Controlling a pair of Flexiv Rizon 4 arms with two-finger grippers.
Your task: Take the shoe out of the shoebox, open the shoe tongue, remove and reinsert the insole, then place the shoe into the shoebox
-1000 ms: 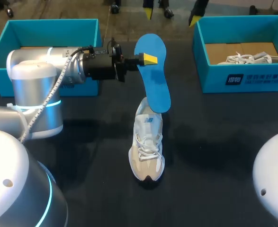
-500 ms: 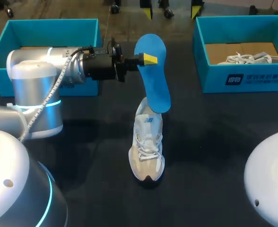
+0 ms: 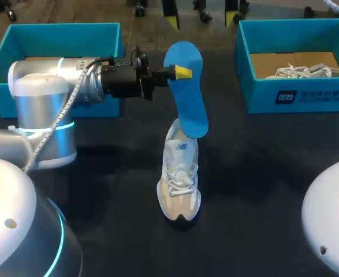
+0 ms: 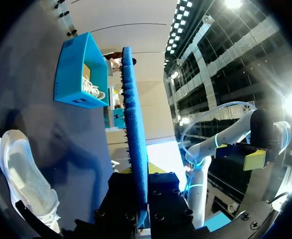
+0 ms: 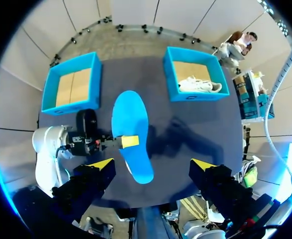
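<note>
Two teal boxes sit at the far corners of the tabletop (image 3: 261, 167). The left shoebox (image 3: 59, 32) shows a bare cardboard floor. The right shoebox (image 3: 308, 95) holds a second shoe (image 3: 299, 71).

The white shoe (image 3: 179, 179) lies mid-tabletop, outside both boxes, with its toe toward the robot.

Left hand (image 3: 181, 72): pinching the blue insole (image 3: 189, 92) near its upper end, held in the air. The insole's lower end is over the shoe's heel; I cannot tell whether they touch. In the left wrist view the insole (image 4: 135, 149) is edge-on between the fingers.

Right hand (image 5: 152, 163): fingers spread wide and holding nothing, high above the tabletop and looking down on the insole (image 5: 131, 134).
</note>
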